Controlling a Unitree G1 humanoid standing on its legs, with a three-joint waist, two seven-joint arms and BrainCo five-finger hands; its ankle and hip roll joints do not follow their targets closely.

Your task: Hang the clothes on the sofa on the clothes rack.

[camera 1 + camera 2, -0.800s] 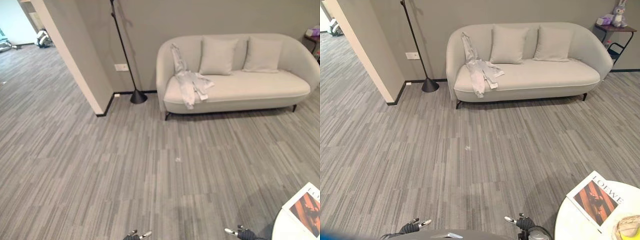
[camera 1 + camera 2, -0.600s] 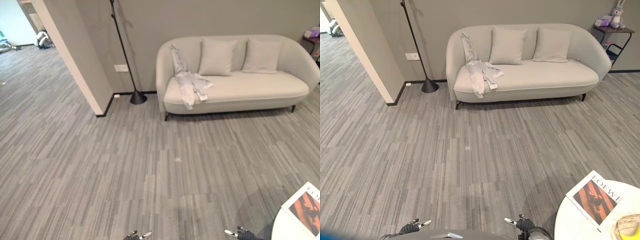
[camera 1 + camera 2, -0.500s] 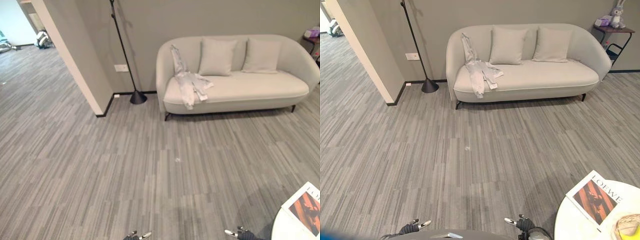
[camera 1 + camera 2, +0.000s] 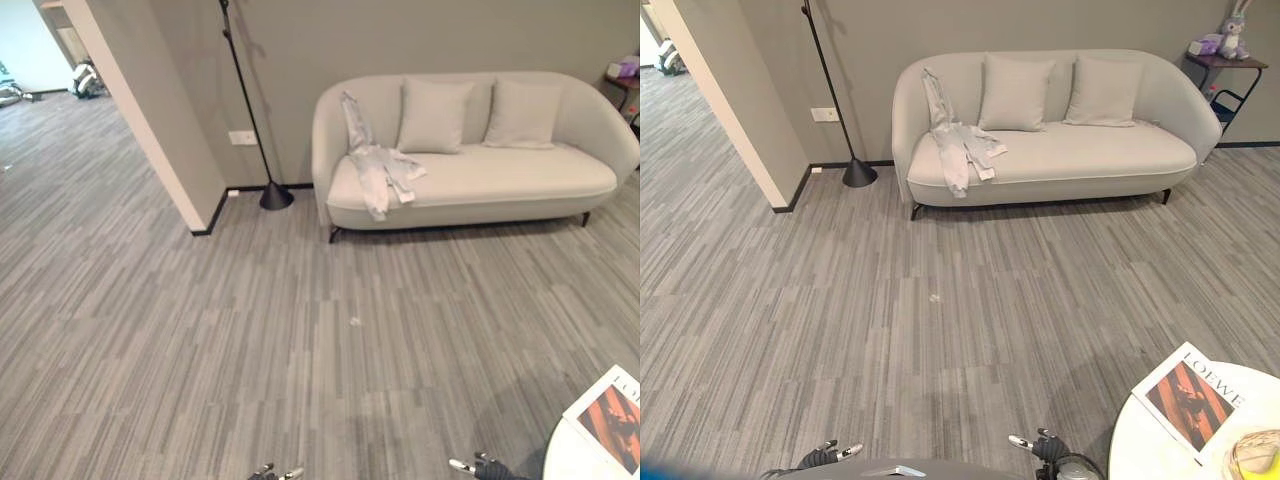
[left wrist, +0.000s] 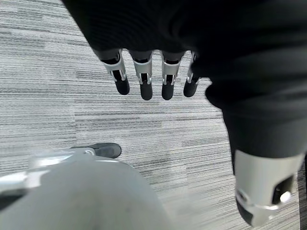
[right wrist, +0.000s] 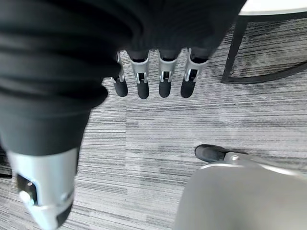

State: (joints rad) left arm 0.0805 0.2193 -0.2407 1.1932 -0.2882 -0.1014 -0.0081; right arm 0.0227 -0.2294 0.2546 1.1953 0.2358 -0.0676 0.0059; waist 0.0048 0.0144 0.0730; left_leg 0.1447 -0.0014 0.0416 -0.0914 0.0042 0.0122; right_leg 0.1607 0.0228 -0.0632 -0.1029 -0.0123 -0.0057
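So this looks like the very first step: getting over to the sofa. Nothing is picked up yet.

Going left to right in the head views. At about 10 o'clock there's a beige wall corner [image 4: 735,110] with an opening behind it. Just right of that, near 11 o'clock, stands a thin black floor lamp pole on a cone base [image 4: 858,172] against the grey wall. At 12 to 1 o'clock sits the light grey curved fabric sofa [image 4: 1090,160], well apart from the robot across a stretch of striped grey carpet floor [image 4: 940,340]. The pale grey crumpled garment [image 4: 958,150] lies on the sofa's left end, part of it trailing up the backrest and part hanging over the front edge of the seat. Two light grey square cushions [image 4: 1015,92] lean on the backrest to its right. At 4 o'clock, close by, there's a round white worktop [image 4: 1160,440] with a magazine [image 4: 1188,392] on it.

Hands: the left hand [image 5: 144,79] hangs over the carpet with fingers straight and relaxed, holding nothing. The right hand [image 6: 151,79] is the same, loose and empty.

I can't spot a clothes rack anywhere, so where it stands is anyone's guess.

Next move, I reckon: walk toward 12 o'clock until the garment is within reach, then bring a hand down onto the bunched part on the seat. It's floppy cloth, so it probably needs a decent pinch.
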